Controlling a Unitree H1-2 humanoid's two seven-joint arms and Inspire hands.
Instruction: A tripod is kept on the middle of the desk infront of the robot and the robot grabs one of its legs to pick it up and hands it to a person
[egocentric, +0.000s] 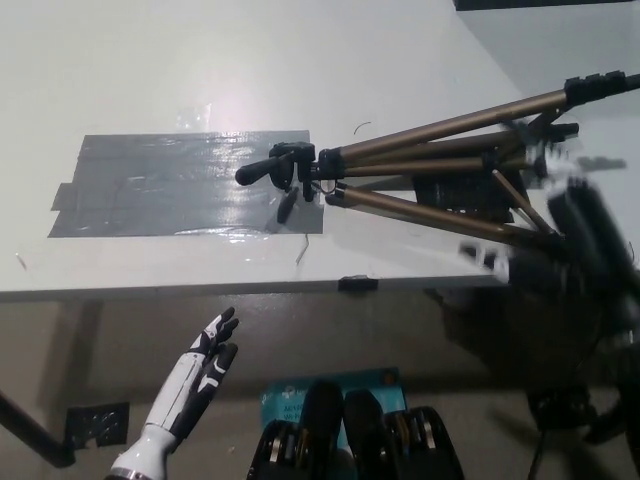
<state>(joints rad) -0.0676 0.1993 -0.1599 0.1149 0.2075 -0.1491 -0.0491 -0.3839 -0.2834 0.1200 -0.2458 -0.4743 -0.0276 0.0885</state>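
Your black right hand (578, 238) is at the far right, over the right part of the tabletop (300, 60), and it's right against the foot end of the tripod's lower leg (440, 214). It's a smear of blur, so you can't tell whether it's clamped on that leg or only beside it.

Out from there, the tripod (420, 165) lies on its side across the right half of the tabletop. Its legs fan toward you on the right, and the upper leg (450, 125) pokes out beyond the right edge. The tripod's head (288, 165) points toward the middle. Its handle (255, 173) sits over the right end of a grey taped patch (160, 185).

Plenty of bare surface behind the tripod and off to the left of the patch. The front edge (200, 292) runs straight across, with a small black clip (357, 284) on it just below the head.

Your white left hand (208, 362) rests low, in front of and below that edge, fingers straight and slightly spread, holding nothing, well apart from the tripod. A teal box (330, 392) sits on the floor to its right.
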